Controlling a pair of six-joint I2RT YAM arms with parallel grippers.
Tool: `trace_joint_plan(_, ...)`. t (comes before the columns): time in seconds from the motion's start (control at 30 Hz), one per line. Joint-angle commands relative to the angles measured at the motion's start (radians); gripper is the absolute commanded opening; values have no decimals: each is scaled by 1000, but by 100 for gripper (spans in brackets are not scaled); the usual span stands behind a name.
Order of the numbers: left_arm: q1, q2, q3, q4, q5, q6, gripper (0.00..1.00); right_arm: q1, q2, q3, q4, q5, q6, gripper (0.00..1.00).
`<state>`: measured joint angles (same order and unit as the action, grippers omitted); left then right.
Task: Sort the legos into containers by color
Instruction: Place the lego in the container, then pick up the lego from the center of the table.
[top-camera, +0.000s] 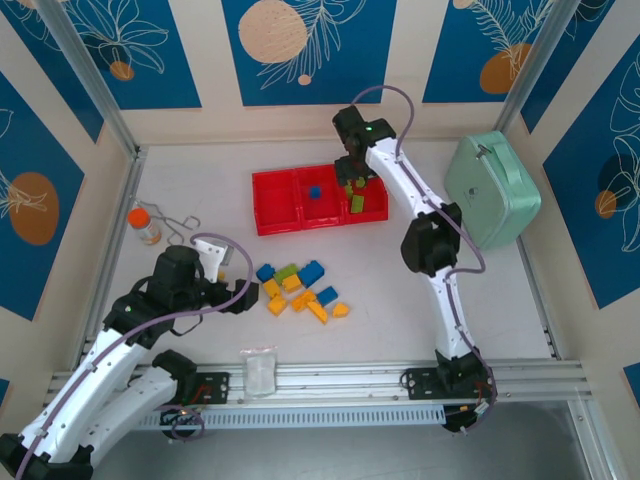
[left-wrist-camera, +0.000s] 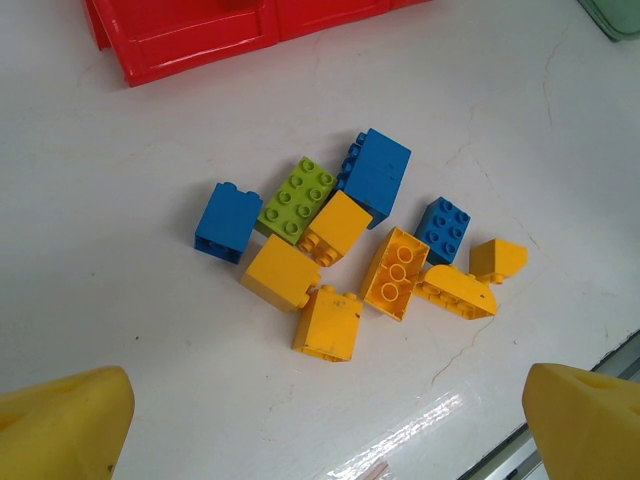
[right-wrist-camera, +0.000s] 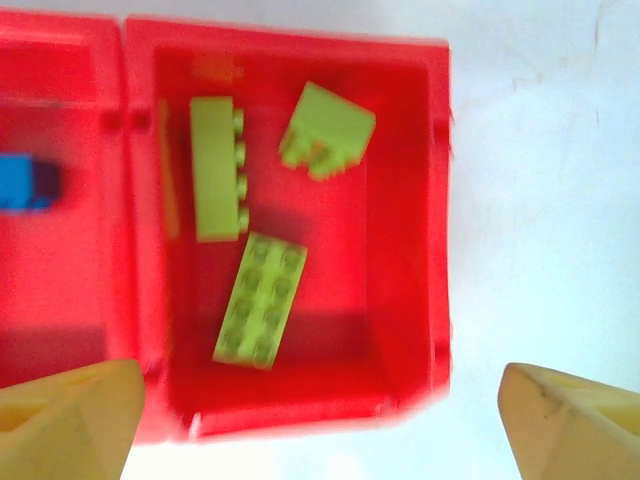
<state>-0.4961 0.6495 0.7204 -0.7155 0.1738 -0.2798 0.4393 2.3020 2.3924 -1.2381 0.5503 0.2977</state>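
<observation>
Spread, empty left claw (left-wrist-camera: 325, 425) hovers over legos (left-wrist-camera: 350, 250) bunched mid-frame on the table (left-wrist-camera: 120, 330), where touching bricks risk a two-colour pinch; right claw (right-wrist-camera: 320, 420) gapes above the containers (top-camera: 272, 208) at upper centre.

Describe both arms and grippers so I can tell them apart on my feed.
They are near twins: white tubular links, bulky black joint housings and a thin lilac-grey cable looping along each. The right arm carries a small green light on its wrist housing. The left arm is otherwise alike. The left gripper and the right gripper both have blunt yellow fingertips.
</observation>
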Motion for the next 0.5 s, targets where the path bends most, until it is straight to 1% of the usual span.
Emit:
trace_joint_plan(0.0, -9, -3, -4, -6, 0, 9, 99, 31, -218, -190, -84, -109, 327, 93)
trace_joint_plan(0.07, -8, -1, -3, -5, -2, 8, 99, 66, -342, -413, 38, -215, 474, 94)
trace_joint_plan(0.13, -8, 1, -1, -6, -4, 7, 99, 106, -432, -593, 133, -268, 623, 96)
trace_joint_plan(0.2, -7, 4, -2, -5, 1, 7, 99, 156, -462, -696, 164, -284, 757, 98)
trace_joint_plan(0.3, -7, 4, -4, -2, 12, 9, 99, 240, -423, -726, 183, -278, 850, 98)
trace_joint_plan(0.47, -7, 0, -4, -1, 24, 13, 99, 320, -265, -610, 113, -297, 905, 98)
